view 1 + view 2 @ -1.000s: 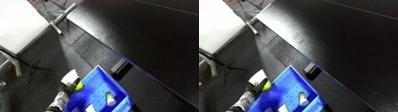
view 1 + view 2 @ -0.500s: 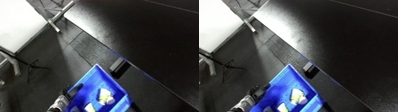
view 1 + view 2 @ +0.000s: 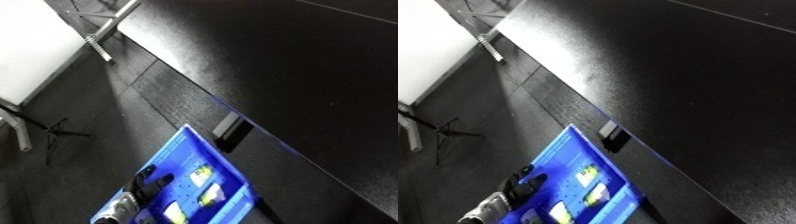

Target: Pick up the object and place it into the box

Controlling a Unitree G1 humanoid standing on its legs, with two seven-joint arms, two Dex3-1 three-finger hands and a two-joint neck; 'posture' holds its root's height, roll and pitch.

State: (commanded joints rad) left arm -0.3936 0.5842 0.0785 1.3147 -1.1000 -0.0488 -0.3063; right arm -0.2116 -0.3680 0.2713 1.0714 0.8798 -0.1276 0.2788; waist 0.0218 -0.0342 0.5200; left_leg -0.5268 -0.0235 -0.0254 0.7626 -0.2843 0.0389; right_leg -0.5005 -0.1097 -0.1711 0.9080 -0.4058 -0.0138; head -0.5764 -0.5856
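The blue bin (image 3: 182,150) sits at the bottom of the view, against the edge of the black table (image 3: 293,65). Several small pale and yellow objects lie inside it, among them one (image 3: 201,174) near the middle and another (image 3: 211,193) below it. My left hand (image 3: 148,184) comes in from the lower left and hangs over the bin's left rim, fingers relaxed and open, with nothing in it. My right hand shows in neither view.
A small dark block (image 3: 233,133) shows below the table's edge just past the bin's far corner. A metal frame leg (image 3: 98,35) stands at the top left, a tripod foot (image 3: 55,131) rests on the dark floor, and a white panel (image 3: 27,45) fills the left.
One second ago my left hand held a white and yellow object at the bin's left rim. That object now lies in the bin and the hand is empty. The camera has also shifted.
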